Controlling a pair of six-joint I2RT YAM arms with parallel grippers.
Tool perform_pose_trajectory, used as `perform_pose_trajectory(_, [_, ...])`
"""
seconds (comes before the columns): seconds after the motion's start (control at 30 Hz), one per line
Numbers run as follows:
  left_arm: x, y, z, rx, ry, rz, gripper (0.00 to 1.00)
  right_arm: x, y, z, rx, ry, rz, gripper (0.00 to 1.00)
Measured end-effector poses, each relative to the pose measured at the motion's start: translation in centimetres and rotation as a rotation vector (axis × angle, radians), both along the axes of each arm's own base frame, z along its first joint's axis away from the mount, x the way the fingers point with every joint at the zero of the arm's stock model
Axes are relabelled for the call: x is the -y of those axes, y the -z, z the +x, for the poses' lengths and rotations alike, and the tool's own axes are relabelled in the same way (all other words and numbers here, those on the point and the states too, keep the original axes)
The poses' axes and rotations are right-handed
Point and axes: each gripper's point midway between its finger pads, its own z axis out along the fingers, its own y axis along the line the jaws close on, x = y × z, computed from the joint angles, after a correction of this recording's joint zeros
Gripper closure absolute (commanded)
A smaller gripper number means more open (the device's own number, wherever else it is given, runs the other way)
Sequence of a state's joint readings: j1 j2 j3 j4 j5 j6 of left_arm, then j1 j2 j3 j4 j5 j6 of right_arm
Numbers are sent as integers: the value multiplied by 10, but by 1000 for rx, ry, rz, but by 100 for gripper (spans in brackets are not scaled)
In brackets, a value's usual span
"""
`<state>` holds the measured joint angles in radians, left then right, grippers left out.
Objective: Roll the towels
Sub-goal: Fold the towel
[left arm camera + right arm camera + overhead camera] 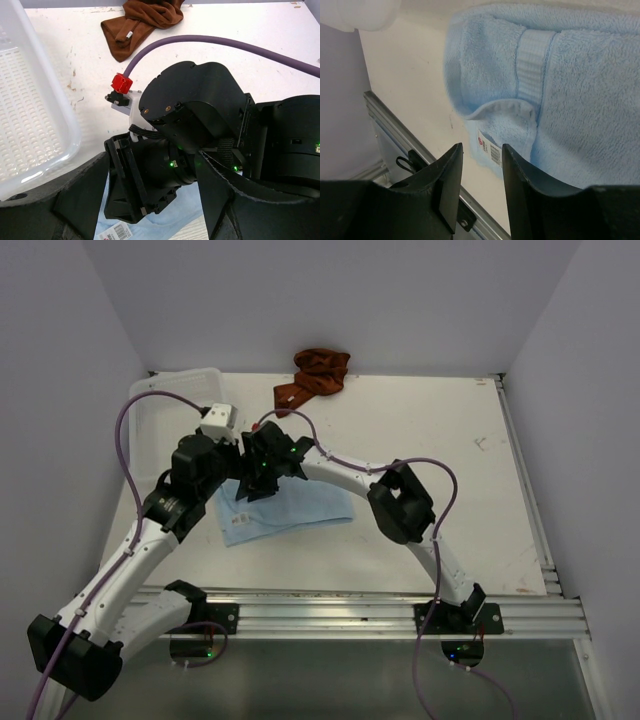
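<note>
Pale-blue terry towel (580, 100) w/ lighter woven band; crumpled rust-brown cloth towel (315, 378); translucent white plastic bin (30, 125), dimpled grid base.

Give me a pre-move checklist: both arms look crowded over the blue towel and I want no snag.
1. Right gripper open and empty: ok, it hangs by the blue towel.
2. Left gripper open and empty: ok.
3. Towel corner flat: not ok, it is folded over beside the label.
4. Arms apart: not ok; the right arm fills the left wrist view.
5. Brown towel clear of the blue one: ok.
</note>
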<state>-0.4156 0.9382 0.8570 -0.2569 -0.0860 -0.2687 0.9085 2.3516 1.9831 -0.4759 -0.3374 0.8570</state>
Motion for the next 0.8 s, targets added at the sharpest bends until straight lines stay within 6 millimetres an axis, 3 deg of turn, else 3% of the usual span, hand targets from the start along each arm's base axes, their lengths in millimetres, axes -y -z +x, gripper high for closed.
perform_pose_trajectory(0.5, [0,-3,-1,9,0,-4,26,18,-6,5,33,42,5,59])
perform_pose_trajectory(0.8, [0,-3,-1,9,0,-4,26,32,18,-3,11,39,-51,52])
